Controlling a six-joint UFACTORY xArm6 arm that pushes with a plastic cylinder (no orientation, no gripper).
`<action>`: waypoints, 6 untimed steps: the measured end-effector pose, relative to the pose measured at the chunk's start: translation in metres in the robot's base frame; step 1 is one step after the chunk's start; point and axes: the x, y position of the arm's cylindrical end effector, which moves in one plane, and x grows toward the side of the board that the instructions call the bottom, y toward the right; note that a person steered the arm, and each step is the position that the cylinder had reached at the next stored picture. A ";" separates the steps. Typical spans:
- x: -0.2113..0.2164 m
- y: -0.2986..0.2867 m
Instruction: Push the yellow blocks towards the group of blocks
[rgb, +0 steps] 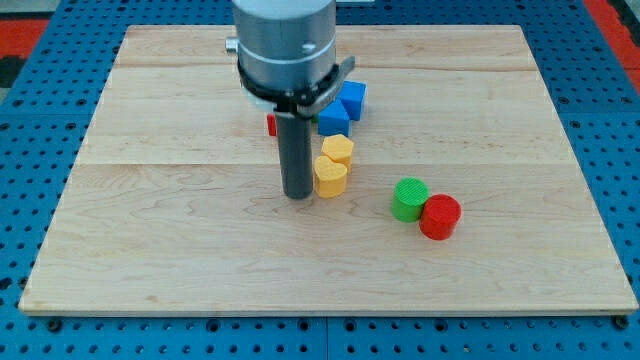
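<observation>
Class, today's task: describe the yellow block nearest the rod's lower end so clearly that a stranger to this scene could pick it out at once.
Start at the wooden board and find the dark rod near its middle; my tip rests there. Just to the view's right of it lies the lower yellow heart-shaped block. A second yellow hexagonal block sits against it toward the view's top, with blue blocks beyond, so pick the yellow one nearer the view's bottom.

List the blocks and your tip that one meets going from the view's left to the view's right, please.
Red block half hidden behind the rod, my tip, green cylinder, red cylinder. Yellow and blue blocks overlap in that direction, so I omit them.
</observation>
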 end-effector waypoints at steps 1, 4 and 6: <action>0.006 0.013; -0.024 0.045; -0.050 0.044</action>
